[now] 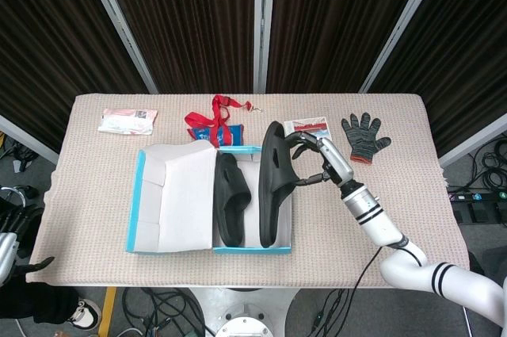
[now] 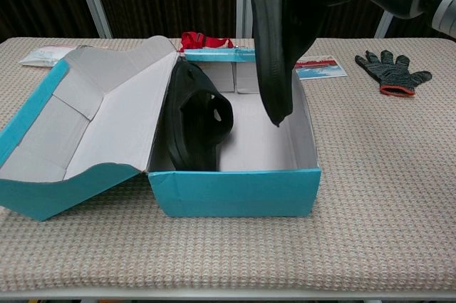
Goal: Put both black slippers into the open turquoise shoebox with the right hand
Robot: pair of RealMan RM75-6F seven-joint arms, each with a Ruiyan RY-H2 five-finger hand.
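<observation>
Right hand: my right hand (image 1: pixel 317 161) grips the second black slipper (image 1: pixel 272 186) at its upper end, fingers (image 1: pixel 302 144) curled around the strap.
Held slipper: on edge and raised, hanging over the right half of the turquoise shoebox (image 1: pixel 269 248); in the chest view its lower tip hangs inside the box opening, above the floor.
First slipper: the other black slipper (image 1: pixel 230 198) stands on edge inside the box, against the left wall.
Box lid: the lid (image 1: pixel 170 198) lies folded open to the left, resting on the table (image 1: pixel 87 194).
Left hand: my left hand (image 1: pixel 9 238) sits off the table's front left corner, holding nothing, fingers apart.
Far edge items: a grey glove (image 1: pixel 364 135) near the far right corner, a card (image 1: pixel 307 125), a red lanyard (image 1: pixel 212 123), and a white packet (image 1: pixel 127 120) towards the far left corner.
</observation>
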